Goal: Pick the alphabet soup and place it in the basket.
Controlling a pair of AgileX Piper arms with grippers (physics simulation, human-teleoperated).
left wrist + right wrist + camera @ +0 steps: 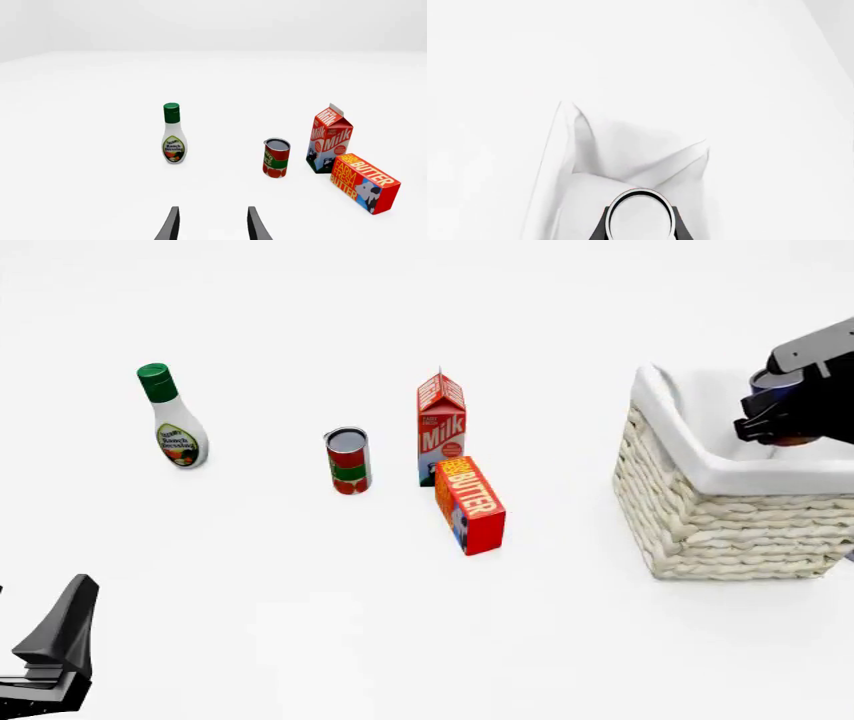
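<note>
My right gripper (781, 418) is shut on the alphabet soup (771, 381), a small can with a blue label and an orange bottom edge. It holds the can over the open top of the basket (721, 525), cream wicker with a white cloth lining, at the right. In the right wrist view the can's silver-white top (639, 217) sits between the fingers, above the white lining (627, 150). My left gripper (213, 227) is open and empty, low at the near left of the table (67, 625), far from the basket.
A ranch dressing bottle (174, 420) stands at the far left. A red and green can (347, 462), a milk carton (441, 430) and a butter box (470, 505) stand mid-table. They also show in the left wrist view: bottle (173, 135), can (275, 158), carton (330, 140), butter (365, 182).
</note>
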